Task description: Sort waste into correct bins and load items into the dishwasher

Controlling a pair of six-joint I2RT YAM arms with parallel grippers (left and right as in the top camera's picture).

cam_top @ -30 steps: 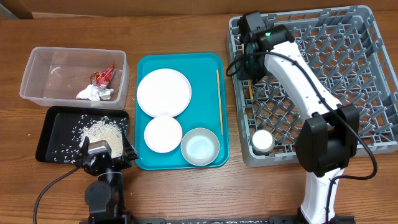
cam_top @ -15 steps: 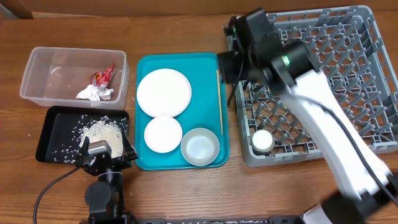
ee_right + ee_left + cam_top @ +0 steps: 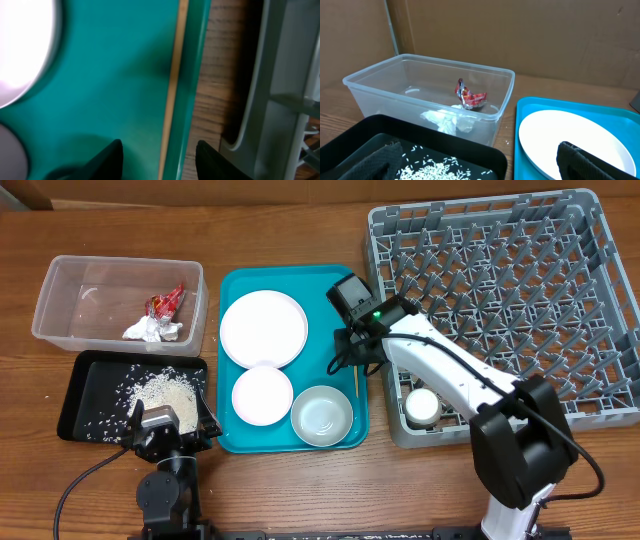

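Observation:
In the right wrist view my right gripper (image 3: 160,160) is open, its two fingers straddling a thin wooden chopstick (image 3: 172,90) that lies along the right rim of the teal tray (image 3: 110,75). Overhead it (image 3: 351,358) hangs over that rim, beside the grey dish rack (image 3: 500,240). The large plate (image 3: 263,328), the small plate (image 3: 262,394) and the bowl (image 3: 322,415) sit on the tray. The cup (image 3: 421,406) stands in the rack. My left gripper (image 3: 480,170) is open and empty at the black tray (image 3: 80,385) with rice (image 3: 160,390). The clear tub (image 3: 70,290) holds the red wrapper (image 3: 167,302) and the tissue (image 3: 152,329).
The rack's grey wall (image 3: 280,75) stands close to the right of the tray rim, with a narrow strip of wooden table (image 3: 220,90) between them. The tub (image 3: 430,80) and the black tray (image 3: 420,145) sit left of the teal tray (image 3: 530,105).
My right arm has swung from the rack's far left corner down and left to the tray's right rim, over the chopstick. The left arm has not moved.

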